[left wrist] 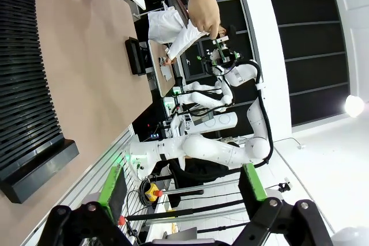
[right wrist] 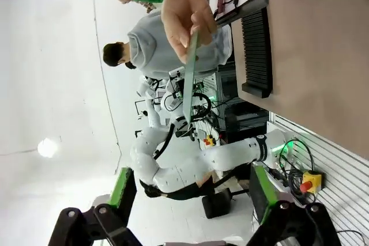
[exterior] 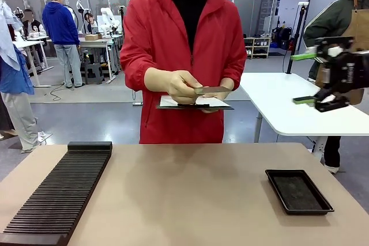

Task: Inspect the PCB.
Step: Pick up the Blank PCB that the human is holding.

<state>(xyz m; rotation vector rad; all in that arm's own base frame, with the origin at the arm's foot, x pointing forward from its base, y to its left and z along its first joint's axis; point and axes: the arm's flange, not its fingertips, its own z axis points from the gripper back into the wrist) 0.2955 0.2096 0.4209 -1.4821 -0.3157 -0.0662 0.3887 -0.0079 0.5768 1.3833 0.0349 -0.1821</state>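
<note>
Here the PCB (exterior: 212, 90) is not lying on the surface (exterior: 184, 194). It is higher than the black tray (exterior: 274, 191) and far behind it, in the person's hand (exterior: 181, 84), held flat just over a clipboard (exterior: 196, 103). I think it is held so because the right tool can take it from the person.

The right tool (exterior: 304, 79) hangs in the air above the tray and a little to its right, with jaws wide apart and grasping nothing. The left tool (left wrist: 181, 185) is released too, with nothing between its green pads. Probably the left one waits while the right one reaches for the board in the person's hand.

The surface is plain beige. The tray lies on it empty, maybe to receive the board later. Well to the left of the tray lies a long black slotted rack (exterior: 57, 194). Behind the tray stands a second, white surface, and farther off is a large hall with other people and work places.
</note>
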